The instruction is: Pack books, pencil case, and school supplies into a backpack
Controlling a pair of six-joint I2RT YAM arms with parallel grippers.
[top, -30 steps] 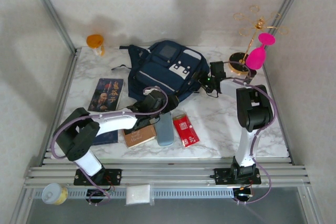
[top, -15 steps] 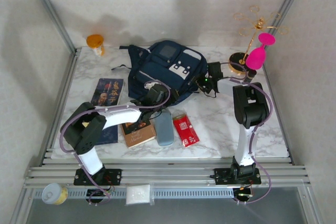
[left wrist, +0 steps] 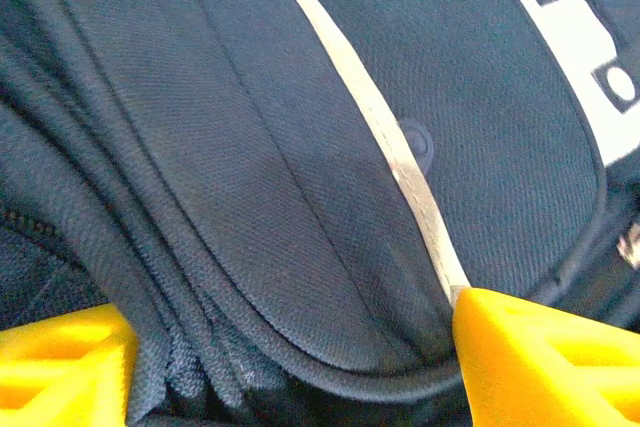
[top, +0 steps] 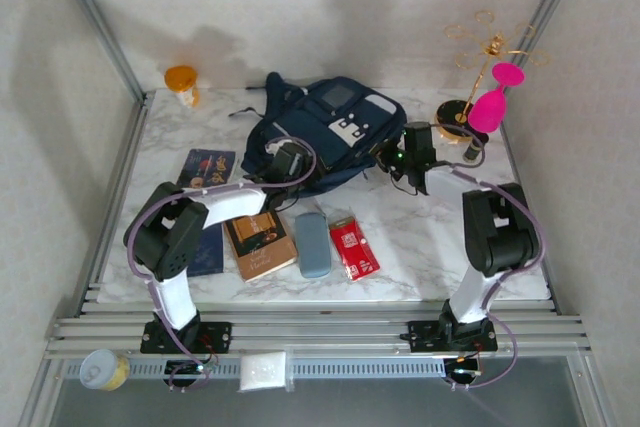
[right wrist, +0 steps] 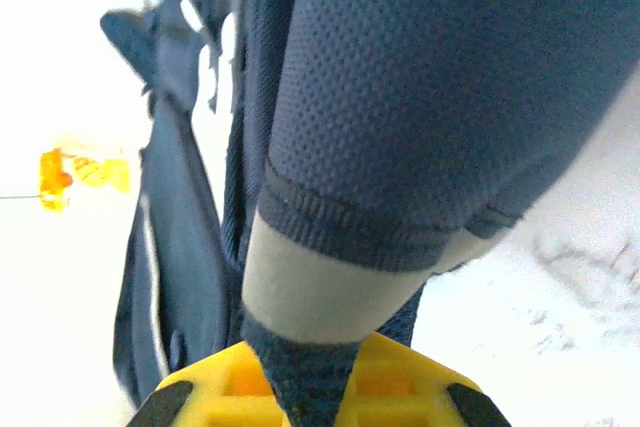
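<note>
Since a second ago the backpack (top: 330, 127) has slid right and bunched up. Up front lie tan book (top: 258, 243), pencil case (top: 313, 244), red packet (top: 353, 246) side by side. Further back, left gripper (left wrist: 290, 322) is spread round the pocket edge; right gripper (right wrist: 300, 392) pinches backpack fabric.

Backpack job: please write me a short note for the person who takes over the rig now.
Left tool: jaws apart around a front fold of the backpack.
Right tool: shut on the backpack.
The books, pencil case and red packet lie on the table, outside the backpack.
Done: nothing packed.
Left: open the backpack and pack all five things.
</note>
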